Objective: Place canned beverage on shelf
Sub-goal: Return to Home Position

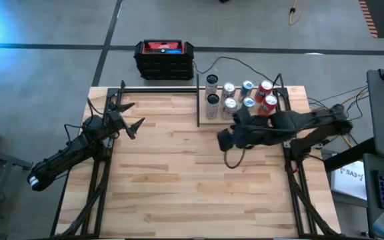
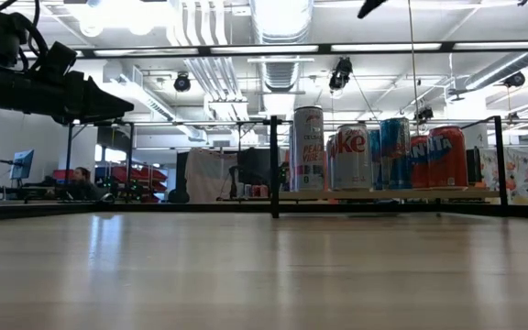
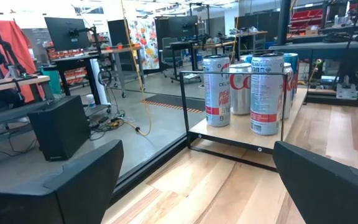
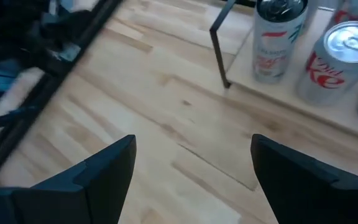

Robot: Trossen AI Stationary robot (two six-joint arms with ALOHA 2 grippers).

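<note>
Eight cylindrical cans [image 1: 231, 103] stand on the rod-edged wood shelf [image 3: 229, 132] at the plank counter's [image 1: 179, 173] far right. The right hand [image 4: 191, 152], released, hovers just near it. The left hand [image 1: 133, 119], released, is at the left edge.

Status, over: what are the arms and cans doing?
Left gripper open, far left. Right gripper open, by small black-railed wooden shelf holding eight soda cans. Nothing blocking.

It's an open-plan robotics lab: bare ducts [image 2: 280, 37] and strip lights [image 2: 383, 47] overhead, desks [image 3: 82, 57] with monitors [image 3: 67, 31] (a person [image 2: 82, 183] seated at one), cables [image 3: 135, 106] trailing over the concrete floor [image 1: 45, 73].
</note>
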